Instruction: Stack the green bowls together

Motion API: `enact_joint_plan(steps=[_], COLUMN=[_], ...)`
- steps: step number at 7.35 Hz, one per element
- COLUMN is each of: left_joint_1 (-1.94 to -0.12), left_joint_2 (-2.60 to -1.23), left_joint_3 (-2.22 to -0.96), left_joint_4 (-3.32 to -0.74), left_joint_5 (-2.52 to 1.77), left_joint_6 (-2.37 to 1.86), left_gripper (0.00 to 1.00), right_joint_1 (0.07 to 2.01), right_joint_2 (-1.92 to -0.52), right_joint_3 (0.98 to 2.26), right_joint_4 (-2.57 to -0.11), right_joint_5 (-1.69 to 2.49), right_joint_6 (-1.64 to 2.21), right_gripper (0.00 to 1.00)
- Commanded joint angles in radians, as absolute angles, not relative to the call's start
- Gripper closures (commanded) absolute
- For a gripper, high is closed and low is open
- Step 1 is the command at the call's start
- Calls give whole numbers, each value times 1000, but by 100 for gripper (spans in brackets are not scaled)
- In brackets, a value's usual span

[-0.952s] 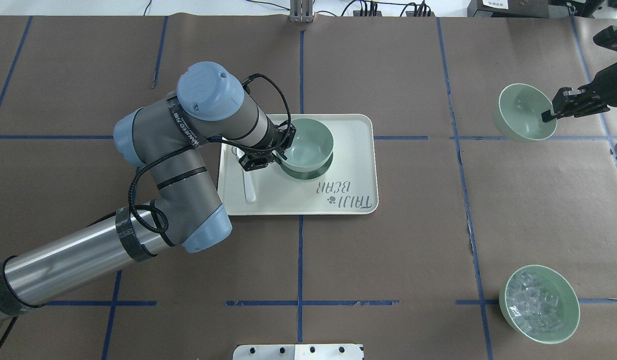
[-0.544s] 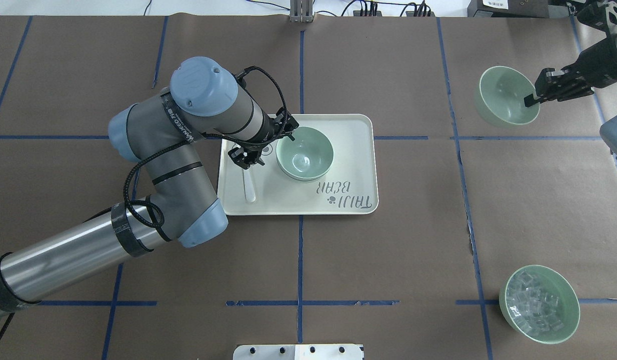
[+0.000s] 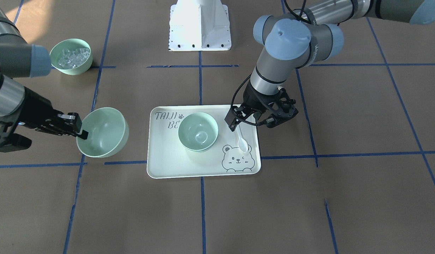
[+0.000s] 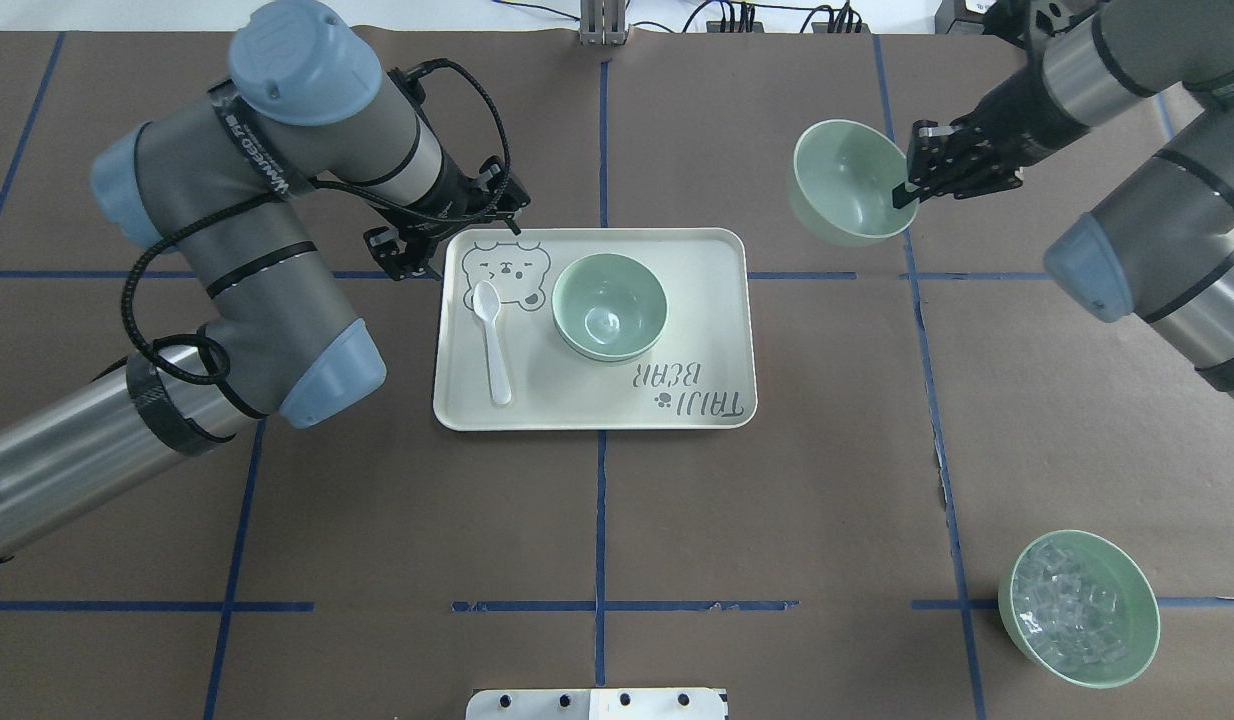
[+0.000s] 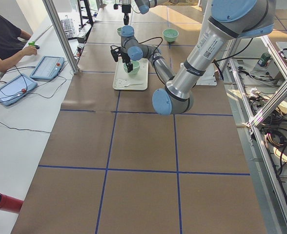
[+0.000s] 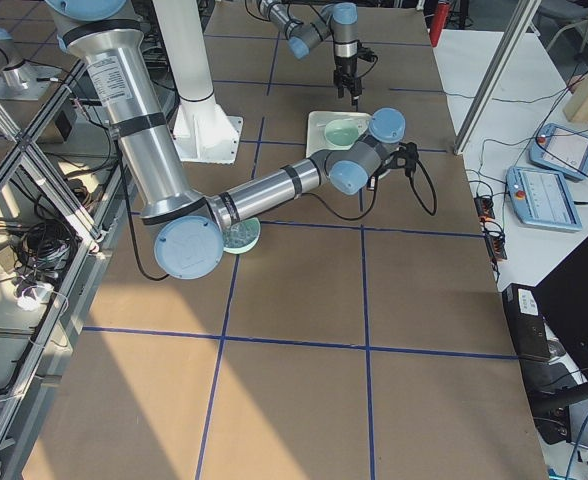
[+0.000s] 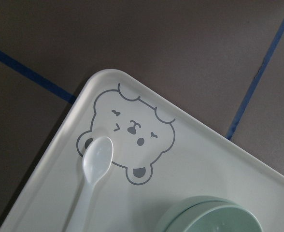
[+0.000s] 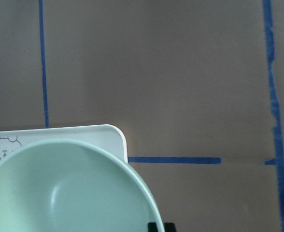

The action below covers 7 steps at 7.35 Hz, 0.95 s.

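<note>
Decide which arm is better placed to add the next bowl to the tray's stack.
Right: the right gripper grips a green bowl by its rim near the tray; the left gripper is open and empty.

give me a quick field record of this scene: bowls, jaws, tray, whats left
stack: two green bowls nested on the tray
third bowl: in the air, tilted, pinched at its rim by the right jaws
left jaws: open, empty, above the tray's bear-print corner
spoon: on the tray beside the stack, not touching
other: bowl of clear cubes, apart
left to do: third bowl onto stack
</note>
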State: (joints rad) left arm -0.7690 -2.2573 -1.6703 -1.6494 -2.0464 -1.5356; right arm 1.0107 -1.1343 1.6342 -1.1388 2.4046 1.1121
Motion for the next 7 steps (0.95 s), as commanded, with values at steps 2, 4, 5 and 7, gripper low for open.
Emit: enact_joint_plan(steps=[2,4,5,7], left_joint_1=[-873,-929,-968,-1038], left_joint_2=[-2123,-2082,-2044,-1981], left_joint_3=[-1834,-1836,-1847,-1847], left_joint_4=[-1522,-1522,-1522,-1523], left_joint_5=[-2052,-2049,-2049,-2048], left_joint_6=[-1258,-1127,-1045,-889], left_gripper=[0,0,0,0], right_joint_1=[774,720,691,681], right_joint_2=[-1011,-936,-933,-916], right_joint_3=[1635,1634,1628,1605], right_joint_4=[-1152,-1277,-1281,-1282], right_joint_5=[2150,2099,2056,2043], right_joint_6=[1270,1270,1270,1270], right_gripper=[100,100,100,100])
